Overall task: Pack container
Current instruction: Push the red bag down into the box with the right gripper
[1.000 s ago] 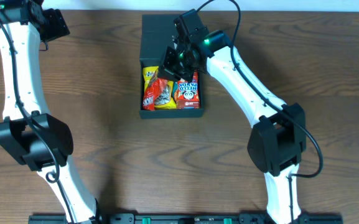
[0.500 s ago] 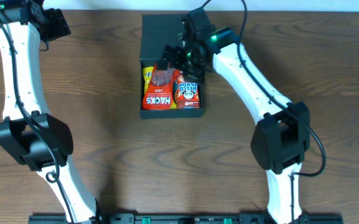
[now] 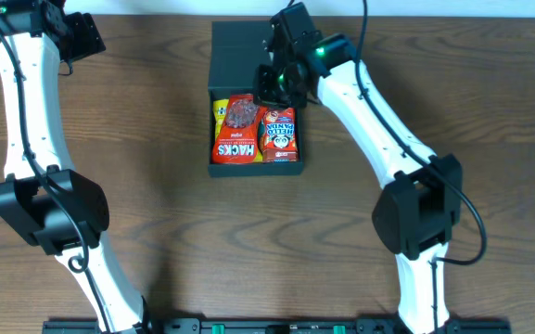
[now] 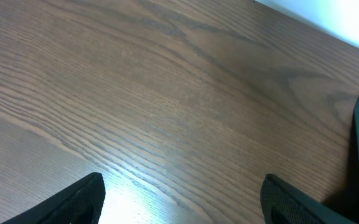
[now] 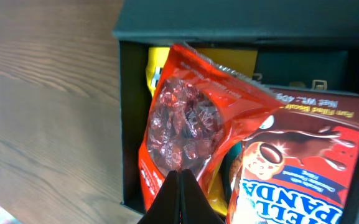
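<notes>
1. Step in hand, as I read it: settling the snacks down into the container [image 3: 239, 54] so the lid can shut.
2. The right hand [image 5: 180, 194] is closed, fingertips pressed together with nothing between them. It hovers over the back part of the open box, tips aimed at the red candy packet [image 5: 185, 124].
3. To do it well, press with the closed tips on the packet's flat middle, not on its crinkled top seam. Go slow and straight down, since the hard candies inside could shift and slide.
4. Keep the wrist off the raised lid flap behind it; a bump there would probably drag the whole box.
5. The left hand [image 4: 182, 202] is open wide and empty, over bare tabletop [image 3: 156, 186] near the far left corner, well apart from the box. It could brace the box if it slips.
6. The container sits at the far edge of the tabletop, about the middle, with its lid folded back toward that edge.
7. Contents:
   - The red packet sits left of centre, lying over a yellow packet [image 3: 219, 113] at the left wall.
   - A red and blue biscuit packet [image 3: 282, 137] sits beside them against the right wall.
   - The red packet looks tilted in the right wrist view, with its top near the rim.
8. The box looks nearly full, and I can't tell what is underneath.
</notes>
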Tool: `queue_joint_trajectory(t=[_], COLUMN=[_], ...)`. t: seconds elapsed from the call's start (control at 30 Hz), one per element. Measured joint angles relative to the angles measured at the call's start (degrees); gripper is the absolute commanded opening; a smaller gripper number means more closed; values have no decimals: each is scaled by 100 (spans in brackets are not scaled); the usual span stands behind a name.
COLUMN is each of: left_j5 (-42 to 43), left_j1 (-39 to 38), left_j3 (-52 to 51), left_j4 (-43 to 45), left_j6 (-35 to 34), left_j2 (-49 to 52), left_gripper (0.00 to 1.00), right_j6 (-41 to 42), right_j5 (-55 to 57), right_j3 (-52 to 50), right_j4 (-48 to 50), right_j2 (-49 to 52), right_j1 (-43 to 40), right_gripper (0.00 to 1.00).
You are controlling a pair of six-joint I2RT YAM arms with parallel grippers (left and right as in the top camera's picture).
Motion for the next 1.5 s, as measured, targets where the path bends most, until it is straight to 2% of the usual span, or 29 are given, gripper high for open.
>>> queue_joint_trajectory(t=[0.33, 0.73, 1.17, 1.3, 1.5], left_j5=[0, 0, 0, 0, 0], left_j1=[0, 0, 0, 0, 0], left_j3=[0, 0, 0, 0, 0], left_j4=[4, 22, 37, 37, 37], left_j6=[0, 0, 0, 0, 0], left_j2=[0, 0, 0, 0, 0], left_gripper=[81, 81, 81, 81, 81], right_j6=[-59, -81, -802, -1064, -1644], right_j5=[72, 55, 48, 50, 101], right_j3=[2, 9, 247, 599, 1646], right_j4=[-168, 94, 13, -459, -1049], right_j2=[619, 855, 859, 863, 881], right_j1=[15, 15, -7, -44, -52], right_gripper=[1, 1, 1, 2, 2])
